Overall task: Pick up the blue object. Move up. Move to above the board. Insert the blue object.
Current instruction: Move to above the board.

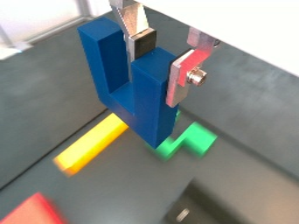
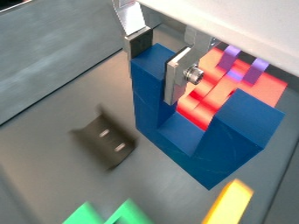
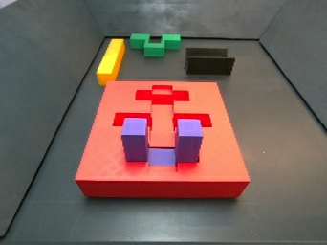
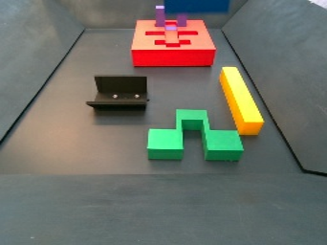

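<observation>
As seen in both wrist views, my gripper (image 1: 162, 59) is clamped on one prong of the blue object (image 1: 131, 83), held above the floor, with the red board (image 2: 239, 87) just beyond it.

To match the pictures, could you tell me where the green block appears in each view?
Wrist view: green block on floor, behind the blue object the end effector grips.
Wrist view: green block cut by frame edge.
Side view: green block, far middle.
Side view: green block, near middle.
Landmark: yellow bar beside it.
</observation>
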